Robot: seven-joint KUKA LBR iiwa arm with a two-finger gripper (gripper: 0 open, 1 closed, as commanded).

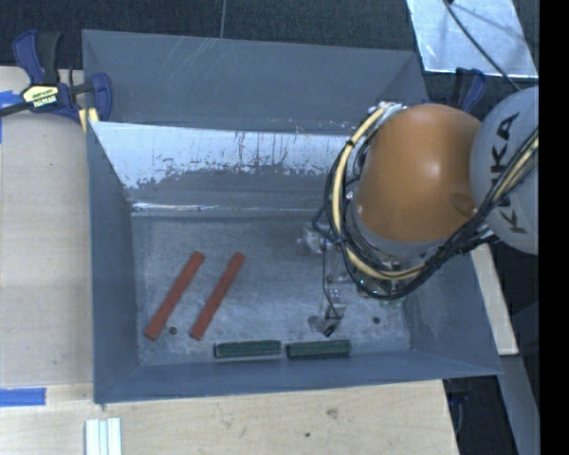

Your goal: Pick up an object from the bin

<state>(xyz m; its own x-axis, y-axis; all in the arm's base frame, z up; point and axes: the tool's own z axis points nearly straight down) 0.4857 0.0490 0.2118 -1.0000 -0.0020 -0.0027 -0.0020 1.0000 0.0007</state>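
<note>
Seen from above, my hand [329,322] hangs low in the right part of the grey bin [114,254], under my orange wrist cover [412,173]. Its tip is just beside the right dark green bar [319,349] at the near wall, perhaps touching it. I cannot tell whether my hand is clenched or released. A left dark green bar [247,350] lies in line with it. Farther left, two tilted sticks lie side by side: a left reddish-brown stick [174,295] and a right reddish-brown stick [216,296].

Dark, finely textured floor [266,3] across the top, a crinkled silvery sheet [460,36] lying on it at the upper right, pale beige tabletop [38,254] down the left side and along the bottom edge, soft even light
</note>
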